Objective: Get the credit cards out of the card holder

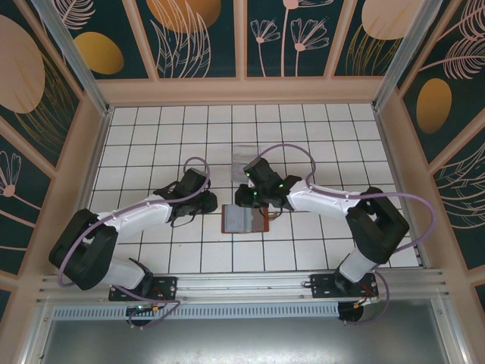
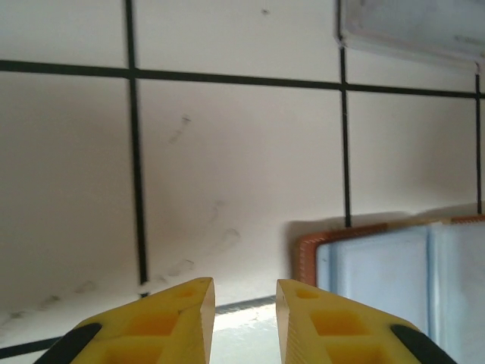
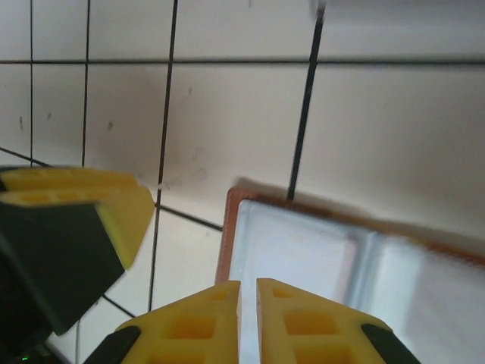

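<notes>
- Left gripper (image 2: 244, 294): yellow ribbed fingers slightly spread, empty, lower centre.
- Right gripper (image 3: 248, 290): fingers almost pressed together, at the left edge of the flat-open reddish-brown leather card holder (image 3: 303, 254), blue-grey inside.

White tiled desk (image 1: 151, 144), dark grid lines, faint scuffs. Dark teal wall panels (image 1: 204, 38), orange discs, pale leaf drawings, peach wooden frames (image 1: 242, 89). Silver aluminium rail (image 1: 242, 282) along near edge. Even light.
</notes>
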